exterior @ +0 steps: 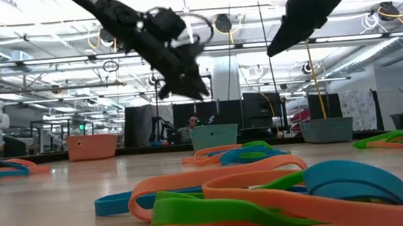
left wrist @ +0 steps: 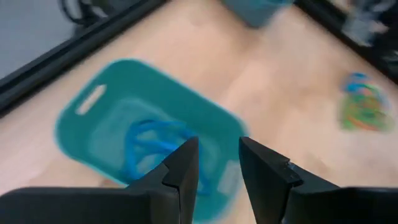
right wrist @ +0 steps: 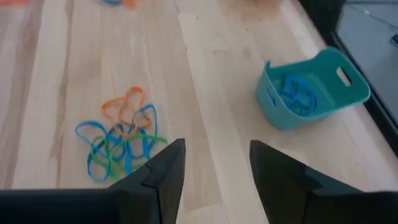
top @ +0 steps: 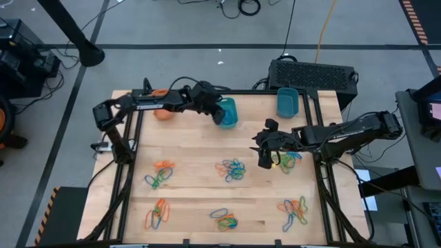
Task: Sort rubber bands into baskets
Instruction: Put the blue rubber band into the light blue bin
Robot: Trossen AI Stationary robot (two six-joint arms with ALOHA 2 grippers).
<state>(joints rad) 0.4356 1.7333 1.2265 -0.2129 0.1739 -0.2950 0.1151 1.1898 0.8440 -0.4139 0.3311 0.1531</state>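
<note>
3 baskets stand along the far part of the table [top: 200, 182]: an orange basket [top: 161, 113] near the far left corner, a teal basket [top: 227, 112] in the middle, and a second teal basket [top: 287, 102] near the far right corner. Taking the middle teal basket as the landmark, the left claw [top: 219, 112] hangs right over it, its fingers [left wrist: 183, 171] parted a little with nothing between them; blue rubber bands [left wrist: 152, 146] lie inside that basket. The right claw [top: 265, 158] hovers nearer the front and to the right of the landmark, jaws apart and empty, just beside a heap of rubber bands [top: 288, 160]. The other teal basket, farther right than the landmark, is empty. 5 more heaps of mixed orange, blue and green bands lie well in front of the landmark: 1 front-left [top: 160, 173], 1 straight in front [top: 231, 169], and 3 along the near edge of the table, left [top: 158, 214], centre [top: 224, 219] and right [top: 294, 211].
</note>
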